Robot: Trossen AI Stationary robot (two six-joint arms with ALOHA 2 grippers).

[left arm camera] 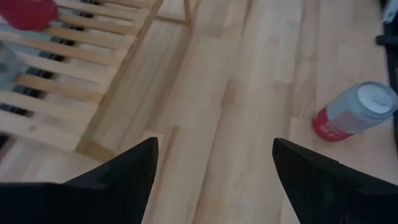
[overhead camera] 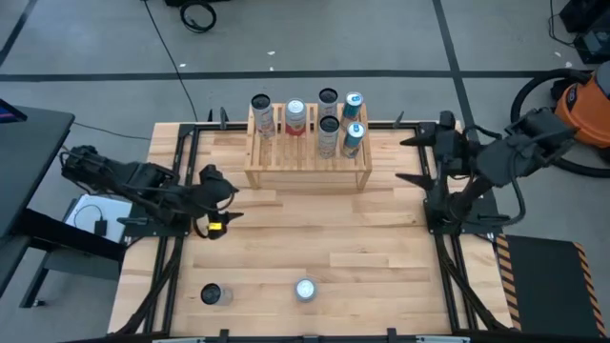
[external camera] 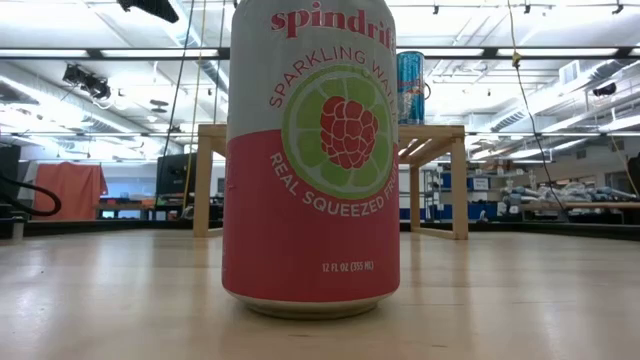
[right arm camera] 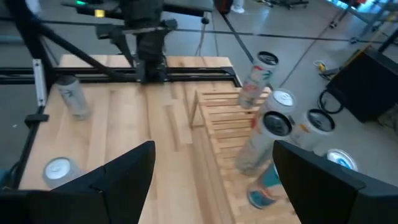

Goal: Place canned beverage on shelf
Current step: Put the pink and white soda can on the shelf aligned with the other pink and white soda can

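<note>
The shelf (overhead camera: 307,148), a pale wooden rack with a slatted top, stands at the far middle of the table with several cans on it. A pink-and-silver can (overhead camera: 305,289) stands upright on its base near the front edge, and fills the low view (external camera: 310,160). A second can (overhead camera: 212,294) with a dark top stands to its left. My left gripper (overhead camera: 232,202) hovers open left of the shelf's near corner, nothing between its fingers (left arm camera: 214,155). My right gripper (overhead camera: 412,159) hangs open right of the shelf, also with nothing in it (right arm camera: 214,162).
Black rails (overhead camera: 176,238) frame the tabletop on the left and right. Bare wood lies between the shelf and the two front cans. A blue can (external camera: 411,88) shows on the shelf behind the pink can. An orange vacuum (overhead camera: 581,100) stands on the floor at far right.
</note>
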